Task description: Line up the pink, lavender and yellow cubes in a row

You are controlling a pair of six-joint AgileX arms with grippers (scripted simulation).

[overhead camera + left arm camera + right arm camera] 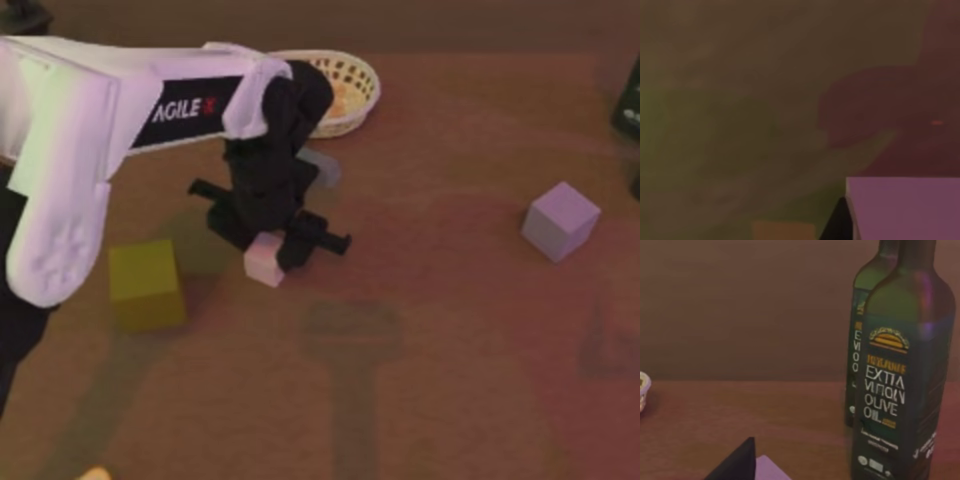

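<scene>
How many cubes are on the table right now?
3. The yellow cube sits toward the table's left, the pink cube is near the middle at the left gripper, and the lavender cube is on the right. The arm could hide more.

Pink cube (265, 259); lavender cube (560, 220); mustard-yellow cube (146, 284)

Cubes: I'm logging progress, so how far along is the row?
No row yet. The left pincer is at the pink cube, right of the yellow cube. The lavender cube sits far right, untouched. The right arm is barely in view.
</scene>
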